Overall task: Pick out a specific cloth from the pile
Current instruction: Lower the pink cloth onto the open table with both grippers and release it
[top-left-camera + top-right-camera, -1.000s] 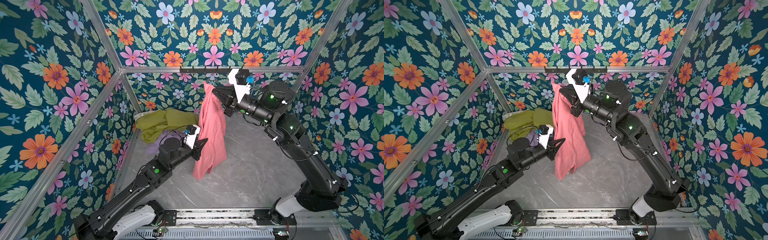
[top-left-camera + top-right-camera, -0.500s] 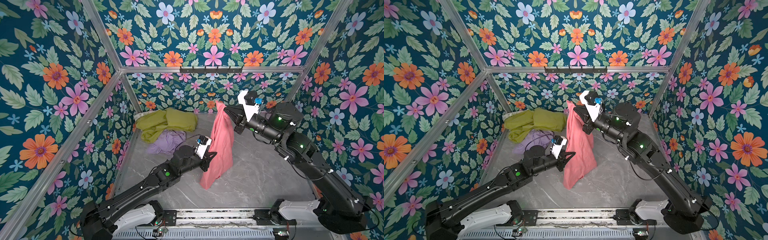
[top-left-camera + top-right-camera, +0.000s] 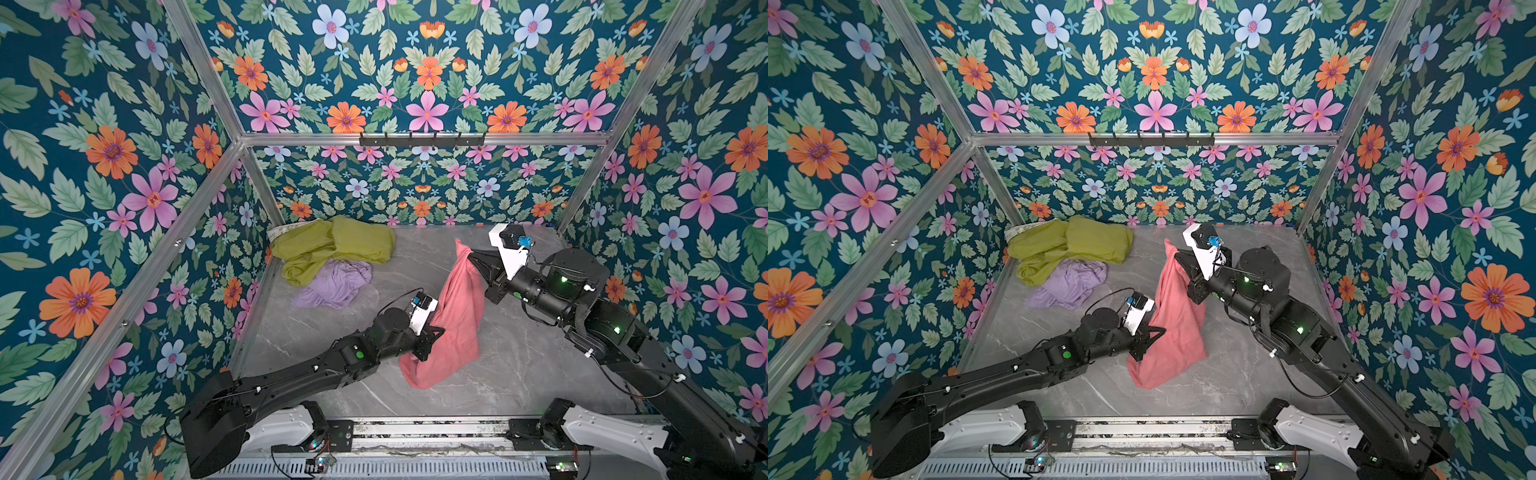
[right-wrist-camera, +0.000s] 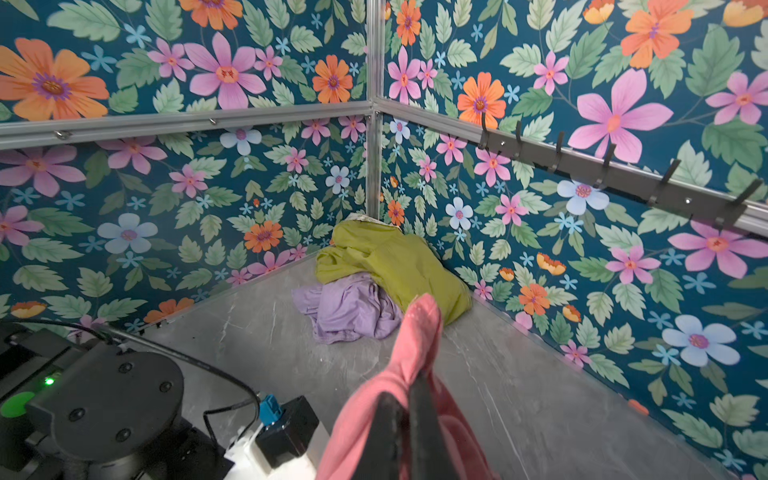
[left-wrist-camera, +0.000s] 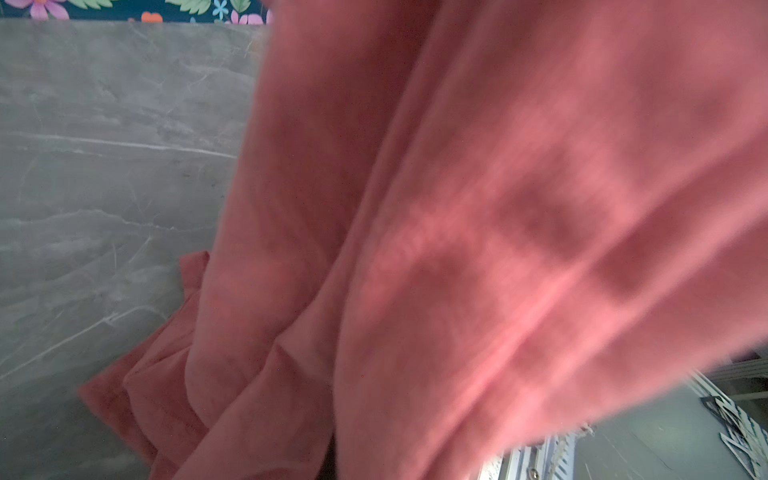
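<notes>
Left wrist: soft, wrinkly salmon cloth (image 5: 457, 249).

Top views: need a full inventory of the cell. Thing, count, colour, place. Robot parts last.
pink cloth: 1, salmon pink, hanging mid-table, bottom end bunched on the surface
green cloth: 1, olive green, back left corner
purple cloth: 1, lavender, just in front of the green one, touching it
white fabric: 1 scrap, white, peeking out behind the green cloth
table: 1, grey marble
hook rack: 1, black, on the back wall's rail
walls: floral print on dark teal, three sides
left arm: 1, black, reaching to the pink cloth
right arm: 1, black, raised
left hand: closed at the pink cloth's lower edge
right hand: closed on the pink cloth's top
</notes>
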Tool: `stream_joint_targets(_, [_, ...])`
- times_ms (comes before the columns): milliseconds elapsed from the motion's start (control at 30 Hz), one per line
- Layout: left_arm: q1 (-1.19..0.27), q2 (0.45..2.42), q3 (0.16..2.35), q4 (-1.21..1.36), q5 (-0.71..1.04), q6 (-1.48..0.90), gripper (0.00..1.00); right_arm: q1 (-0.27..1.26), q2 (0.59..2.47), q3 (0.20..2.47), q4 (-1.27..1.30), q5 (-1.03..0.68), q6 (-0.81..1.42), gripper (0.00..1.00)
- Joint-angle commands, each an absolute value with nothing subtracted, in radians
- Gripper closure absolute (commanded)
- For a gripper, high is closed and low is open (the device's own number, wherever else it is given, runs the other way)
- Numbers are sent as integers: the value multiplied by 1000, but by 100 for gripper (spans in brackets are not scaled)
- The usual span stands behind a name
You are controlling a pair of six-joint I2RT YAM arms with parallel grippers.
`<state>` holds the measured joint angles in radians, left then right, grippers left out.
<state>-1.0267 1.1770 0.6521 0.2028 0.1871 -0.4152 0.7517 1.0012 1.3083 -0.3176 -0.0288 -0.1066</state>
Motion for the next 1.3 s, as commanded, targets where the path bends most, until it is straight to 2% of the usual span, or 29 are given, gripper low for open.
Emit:
stream_joint_targets(0, [-1027, 1192, 624, 274, 193, -441, 94, 752, 994, 1280, -287, 30, -80, 100])
stream_joint_targets(333, [-1019, 1228, 527, 335, 161, -466, 95, 696, 1025, 1200, -245, 1, -46, 100])
stream_joint_targets(800, [-885, 1331, 475, 465, 172, -511, 93, 639, 1089, 1121, -203, -75, -2, 100])
stream_joint_targets(1000, [-838, 1393, 495, 388, 137, -537, 77, 637, 1076, 1066, -244, -150, 13, 100])
stream_joint_targets(1167, [-838, 1328, 467, 358, 129, -553, 49, 639, 1016, 950, -265, -179, 94, 100])
stream_joint_targets(1267, [-838, 1277, 459, 310, 110, -561, 46, 653, 978, 897, -285, -189, 133, 100])
